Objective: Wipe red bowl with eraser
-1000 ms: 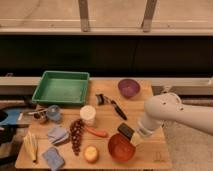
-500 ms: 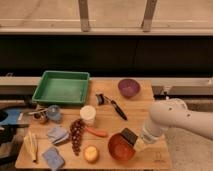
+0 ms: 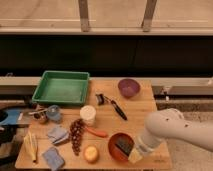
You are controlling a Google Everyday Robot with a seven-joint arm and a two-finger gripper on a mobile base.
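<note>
The red bowl (image 3: pixel 114 150) sits near the front edge of the wooden table (image 3: pixel 150 112), right of centre. The eraser (image 3: pixel 123 145), a small black block, is tilted over the bowl. My gripper (image 3: pixel 131 152) reaches in from the right at the end of the white arm (image 3: pixel 170 131) and is shut on the eraser. The arm's wrist covers most of the gripper and the bowl's right rim.
A green tray (image 3: pixel 62 87) stands back left and a dark purple bowl (image 3: pixel 129 87) back right. A black-handled utensil (image 3: pixel 118 108), white cup (image 3: pixel 88 114), grapes (image 3: pixel 76 135), a yellow fruit (image 3: pixel 91 153), blue cloths (image 3: pixel 57 133) and a banana (image 3: pixel 31 145) lie left of the bowl.
The arm has swung forward. The eraser went with it, from above the bowl's far rim to over the bowl.
</note>
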